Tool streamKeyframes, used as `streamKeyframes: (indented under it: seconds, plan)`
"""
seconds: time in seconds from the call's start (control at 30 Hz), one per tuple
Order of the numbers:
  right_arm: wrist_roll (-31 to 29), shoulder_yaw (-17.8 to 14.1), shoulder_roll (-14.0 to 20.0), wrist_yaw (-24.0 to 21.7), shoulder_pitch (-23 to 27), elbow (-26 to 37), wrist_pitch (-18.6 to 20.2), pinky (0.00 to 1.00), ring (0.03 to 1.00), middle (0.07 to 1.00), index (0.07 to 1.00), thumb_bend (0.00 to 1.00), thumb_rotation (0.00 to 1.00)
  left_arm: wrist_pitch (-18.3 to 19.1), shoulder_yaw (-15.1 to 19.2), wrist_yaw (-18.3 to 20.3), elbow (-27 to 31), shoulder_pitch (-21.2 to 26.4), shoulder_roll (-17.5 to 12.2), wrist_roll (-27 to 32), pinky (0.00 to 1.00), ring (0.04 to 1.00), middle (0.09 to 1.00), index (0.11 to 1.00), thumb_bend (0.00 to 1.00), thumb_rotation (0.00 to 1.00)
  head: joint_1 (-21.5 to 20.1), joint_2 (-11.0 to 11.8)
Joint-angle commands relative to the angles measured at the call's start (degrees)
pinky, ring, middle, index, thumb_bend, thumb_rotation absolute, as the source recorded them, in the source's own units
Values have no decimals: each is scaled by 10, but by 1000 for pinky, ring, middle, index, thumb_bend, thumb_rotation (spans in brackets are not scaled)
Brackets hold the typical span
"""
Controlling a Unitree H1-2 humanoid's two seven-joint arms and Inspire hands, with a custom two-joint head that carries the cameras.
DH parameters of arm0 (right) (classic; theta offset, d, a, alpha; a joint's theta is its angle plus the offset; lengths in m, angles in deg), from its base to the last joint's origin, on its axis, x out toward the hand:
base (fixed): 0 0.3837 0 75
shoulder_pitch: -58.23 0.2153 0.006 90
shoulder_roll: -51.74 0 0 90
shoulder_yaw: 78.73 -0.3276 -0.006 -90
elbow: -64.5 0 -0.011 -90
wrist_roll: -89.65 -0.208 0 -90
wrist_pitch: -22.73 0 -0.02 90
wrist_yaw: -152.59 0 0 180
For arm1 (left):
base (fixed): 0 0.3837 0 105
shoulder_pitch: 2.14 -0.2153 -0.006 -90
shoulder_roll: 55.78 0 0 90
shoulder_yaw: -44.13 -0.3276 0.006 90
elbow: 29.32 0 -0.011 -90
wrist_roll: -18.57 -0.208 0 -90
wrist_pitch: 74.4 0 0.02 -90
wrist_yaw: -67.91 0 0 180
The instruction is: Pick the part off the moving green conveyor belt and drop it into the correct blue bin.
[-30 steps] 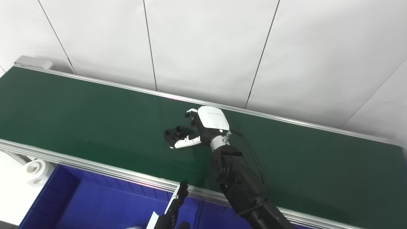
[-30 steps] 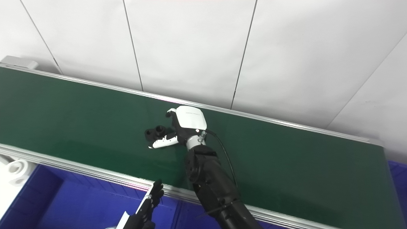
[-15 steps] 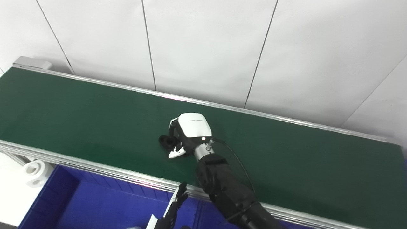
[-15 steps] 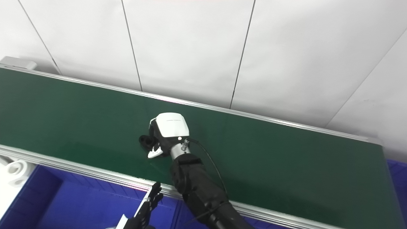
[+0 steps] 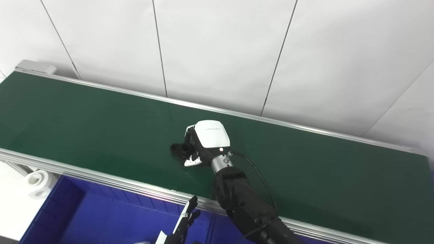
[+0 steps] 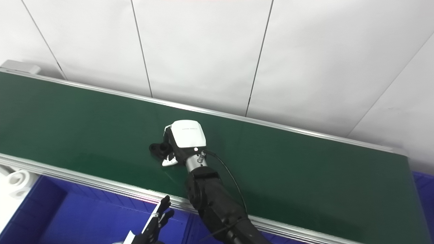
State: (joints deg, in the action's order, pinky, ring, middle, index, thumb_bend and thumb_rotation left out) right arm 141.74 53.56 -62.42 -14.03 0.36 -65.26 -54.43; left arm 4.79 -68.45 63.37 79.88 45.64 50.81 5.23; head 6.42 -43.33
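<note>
In the left eye view, I am looking down at two blue bins point(image 5: 101, 220) sitting side by side below the near rail of the green conveyor belt point(image 5: 84, 125). Their neighbouring walls are meeting between them, and what I can see of both floors is showing only bare blue plastic. My right hand point(image 5: 203, 142) is lying on the belt with its fingers curled around one black part point(image 5: 179, 149), and its white thumb tip is pressing in from the near side (the part is poking out to the left of my palm and appears to be touching the belt). My left hand point(image 5: 181, 225) is hanging at the bottom edge over the left bin, close to where the two bins meet; only a few dark fingers are showing, slightly apart, and I cannot tell whether that hand is open or closed. One white roll point(image 5: 38, 183) is sitting outside the left bin's left end.

In the right eye view, I am seeing the same two bins point(image 6: 84, 220), with another strip of blue point(image 6: 422, 183) peeking past the belt's right end, too little of it to name. My right hand point(image 6: 183, 140) is clamping the one black part point(image 6: 158, 148) on the belt point(image 6: 305, 176). My left hand point(image 6: 156, 220) is showing thin dark fingers above the left bin, near the rail.
</note>
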Motion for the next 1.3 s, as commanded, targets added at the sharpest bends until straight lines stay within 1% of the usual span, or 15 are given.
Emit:
streamKeyframes:
  seconds: [0.0, 0.23, 0.27, 0.37, 0.43, 0.57, 0.63, 0.7, 0.87, 0.93, 1.0, 1.1, 1.2, 1.23, 1.27]
  plan:
    - [-4, -2, 3, 1, -8, 6, -15, 109, 163, 246, 482, 511, 123, -9, -52, 0, 13, -12, 52, 8, 988, 961, 1000, 1000, 694, 977, -5, -1]
    - [-15, -21, 20, 49, -30, 84, -53, 105, 153, 239, 490, 506, 135, -2, -38, 3, 18, -3, 49, 38, 1000, 995, 1000, 1000, 710, 969, -27, 0]
    - [-12, -23, 26, 53, -34, 105, -55, 100, 147, 235, 489, 505, 137, -6, -35, 4, 17, -1, 47, 47, 1000, 994, 1000, 1000, 676, 962, -36, 0]
    - [-4, -28, 38, 63, -44, 158, -60, 91, 137, 225, 489, 503, 139, -13, -28, 6, 16, 6, 42, 67, 1000, 993, 1000, 1000, 633, 961, -47, 0]
    - [0, -30, 47, 59, -50, 193, -58, 89, 135, 224, 489, 501, 141, -13, -23, 9, 16, 10, 37, 78, 1000, 992, 1000, 1000, 621, 963, -56, -1]
    - [22, -31, 76, 21, -56, 273, -41, 106, 157, 252, 490, 500, 140, -6, -10, 16, 20, 19, 23, 87, 1000, 991, 1000, 1000, 596, 993, -80, -5]
    - [32, -35, 90, -3, -61, 316, -34, 105, 157, 250, 490, 500, 141, 2, -4, 21, 24, 24, 17, 94, 1000, 996, 1000, 1000, 593, 998, -90, -8]
    - [39, -39, 97, -19, -65, 343, -31, 103, 155, 246, 489, 501, 141, 12, 1, 24, 30, 26, 11, 102, 1000, 1000, 1000, 1000, 604, 999, -104, -11]
    - [48, -62, 120, -71, -85, 426, -26, 106, 162, 253, 489, 504, 141, 29, 10, 30, 43, 27, 2, 109, 1000, 1000, 1000, 1000, 635, 1000, -126, -16]
    - [50, -73, 132, -99, -98, 467, -22, 112, 168, 260, 489, 505, 141, 38, 14, 33, 49, 27, -1, 120, 1000, 1000, 1000, 1000, 643, 1000, -149, -23]
    - [60, -84, 149, -132, -119, 518, -20, 107, 161, 248, 488, 508, 139, 52, 20, 36, 60, 25, -2, 133, 1000, 1000, 1000, 1000, 645, 1000, -170, -36]
    - [66, -98, 177, -181, -161, 595, -27, 117, 171, 258, 487, 510, 139, 69, 25, 38, 78, 23, -3, 142, 1000, 1000, 1000, 1000, 660, 1000, -185, -49]
    - [69, -112, 203, -228, -220, 679, -32, 126, 178, 272, 489, 506, 141, 86, 31, 41, 100, 21, -9, 151, 1000, 1000, 1000, 1000, 673, 1000, -210, -72]
    - [71, -116, 212, -238, -239, 703, -36, 121, 175, 271, 488, 506, 140, 93, 32, 43, 106, 20, -12, 153, 1000, 1000, 1000, 1000, 680, 1000, -210, -72]
    - [73, -121, 218, -247, -258, 725, -42, 119, 174, 269, 488, 506, 140, 102, 34, 44, 116, 20, -15, 156, 1000, 1000, 1000, 1000, 681, 1000, -223, -84]
